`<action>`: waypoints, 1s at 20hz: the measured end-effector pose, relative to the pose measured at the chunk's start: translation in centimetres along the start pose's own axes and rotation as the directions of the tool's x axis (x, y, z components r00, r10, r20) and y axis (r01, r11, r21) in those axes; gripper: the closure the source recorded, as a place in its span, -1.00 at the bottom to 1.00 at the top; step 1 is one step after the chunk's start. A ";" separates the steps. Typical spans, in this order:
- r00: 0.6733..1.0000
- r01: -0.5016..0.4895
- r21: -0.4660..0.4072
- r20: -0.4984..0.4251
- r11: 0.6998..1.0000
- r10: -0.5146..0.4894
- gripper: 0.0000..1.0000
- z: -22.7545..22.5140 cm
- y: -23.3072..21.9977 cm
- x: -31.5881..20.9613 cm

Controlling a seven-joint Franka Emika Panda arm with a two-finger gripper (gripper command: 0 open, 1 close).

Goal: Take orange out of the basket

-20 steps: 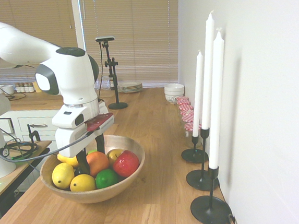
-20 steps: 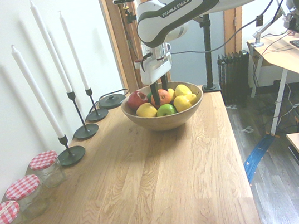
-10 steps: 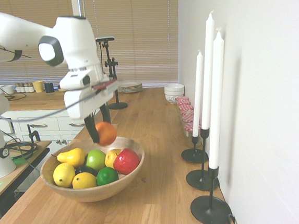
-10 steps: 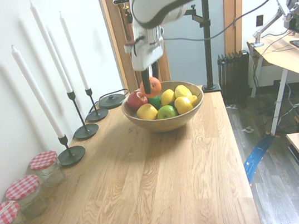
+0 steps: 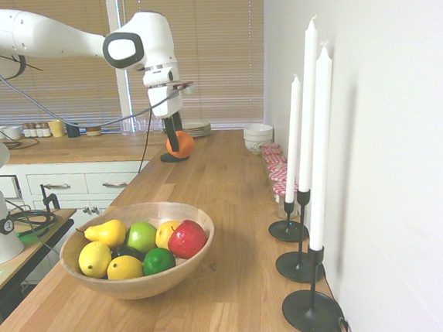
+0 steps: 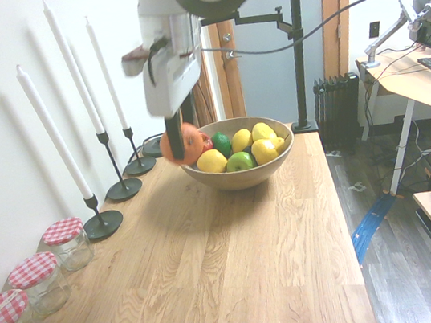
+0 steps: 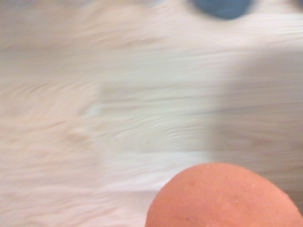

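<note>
Holding the orange (image 5: 180, 144) clamped between its dark fingers, the gripper (image 5: 176, 139) hangs in the air clear of the basket (image 5: 191, 266). In the first exterior view the fruit sits well beyond the bowl, over the far stretch of the wooden counter (image 5: 225, 212); in the second exterior view the orange (image 6: 182, 144) is beside the basket (image 6: 240, 175) rim, on the side toward the candles (image 6: 50, 129), and above the countertop. The wrist view shows the orange (image 7: 225, 196) close up with only bare, blurred wood grain beneath it, which fits it being outside the bowl.

Judging by this, the main part of the job is done: the orange is lifted out and away from the other fruit. What seems left is to lower it to the counter and let go.

In the basket remain the yellow lemons (image 5: 95, 259), a green apple (image 5: 141, 236), a lime (image 5: 158, 261), a red apple (image 5: 187, 240) and a yellow pear (image 5: 106, 232).
</note>
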State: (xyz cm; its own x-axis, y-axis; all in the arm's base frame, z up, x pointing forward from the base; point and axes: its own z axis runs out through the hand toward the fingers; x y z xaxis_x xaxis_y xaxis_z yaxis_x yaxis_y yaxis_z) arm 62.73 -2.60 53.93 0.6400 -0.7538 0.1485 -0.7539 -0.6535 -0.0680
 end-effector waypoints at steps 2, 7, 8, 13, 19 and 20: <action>1.000 0.005 -0.024 0.009 1.000 -0.004 1.00 2.9 -0.9 -1.4; 0.999 -0.001 -0.086 0.043 0.996 0.005 1.00 11.5 0.1 -1.6; 0.999 -0.005 -0.098 0.049 0.995 0.010 1.00 12.7 0.3 -1.4; 0.997 -0.014 -0.132 0.067 0.991 0.023 1.00 16.6 0.9 -0.8; 0.997 -0.011 -0.140 0.074 0.990 0.021 -1.00 17.6 1.0 -1.0; 0.997 -0.011 -0.139 0.073 0.990 0.021 -1.00 17.5 1.0 -1.0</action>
State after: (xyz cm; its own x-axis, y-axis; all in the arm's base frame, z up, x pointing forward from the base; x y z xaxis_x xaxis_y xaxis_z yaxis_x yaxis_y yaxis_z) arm 63.98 -3.69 36.41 0.6330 -0.7706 0.0743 -0.7742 -0.6293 0.0683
